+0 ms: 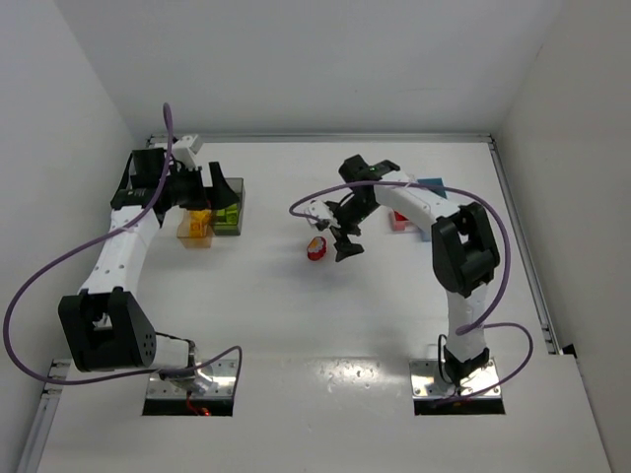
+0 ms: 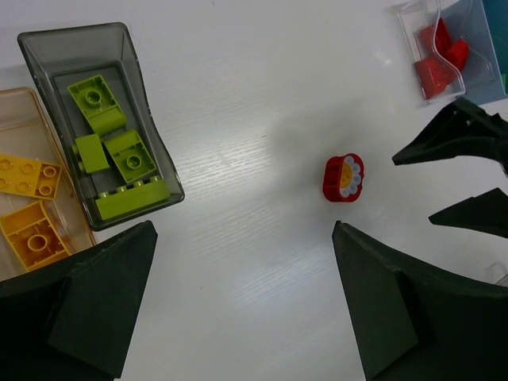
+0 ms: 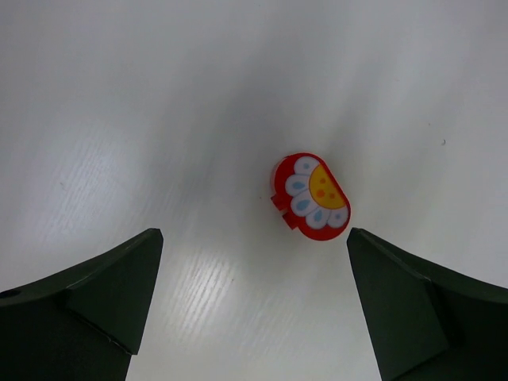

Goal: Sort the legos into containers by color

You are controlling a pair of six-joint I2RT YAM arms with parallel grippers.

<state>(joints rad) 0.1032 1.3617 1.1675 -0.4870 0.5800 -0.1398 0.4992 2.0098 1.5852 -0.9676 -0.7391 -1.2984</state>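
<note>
White table point(image 1: 296, 325), boxed by white walls point(image 1: 79, 89) on the left, far and right sides, carried most of the sorting already done. The grey bin point(image 2: 44, 71) held green bricks point(image 2: 97, 101), and the orange bin point(image 2: 20, 127), touching it, held yellow bricks point(image 2: 32, 236). Across the table the clear bin point(image 2: 409, 32) held red bricks point(image 2: 435, 71). The blue bin point(image 1: 431, 183) sat just beside it, its contents hidden.

One loose piece showed: a red flower piece point(image 3: 311, 197) lying flat mid-table, well apart from every bin. It looked like the last job, and probably belonged with the reds.

The right gripper point(image 3: 254, 234) hung above that piece with jaws spread wide and nothing between them; the piece lay nearer its right finger. The left gripper point(image 2: 244, 226) hovered near the grey and orange bins, also wide and empty.

Room was generous. Bare table surrounded the piece, and the path to the clear bin seemed open. The far and right walls stood close behind those bins, so a carry there would need care.
</note>
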